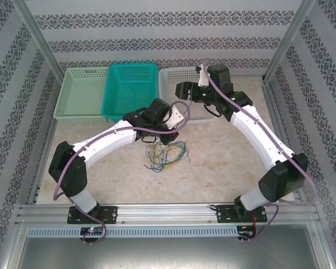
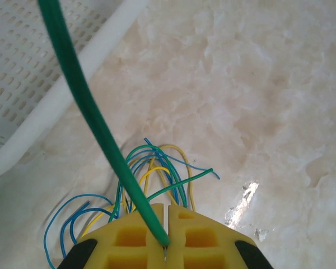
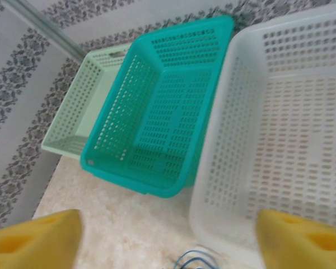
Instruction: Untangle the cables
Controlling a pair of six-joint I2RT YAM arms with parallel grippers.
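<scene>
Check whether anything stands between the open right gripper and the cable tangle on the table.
Yes, likely: the left gripper, shut on a green cable, hangs over the cable tangle, between it and the right gripper above the white basket.

The bench (image 1: 224,159) is a glossy, cream, marbled surface. Along its far edge, in the upper middle of the frame, three perforated baskets sit in a row: a pale green basket (image 1: 63,98) at left, a teal basket (image 1: 115,101) overlapping its right rim, and a white basket (image 1: 172,74) at right. Below them, near the centre, a loose tangle of blue, yellow and green cables (image 1: 167,155) lies on the bare surface.
</scene>
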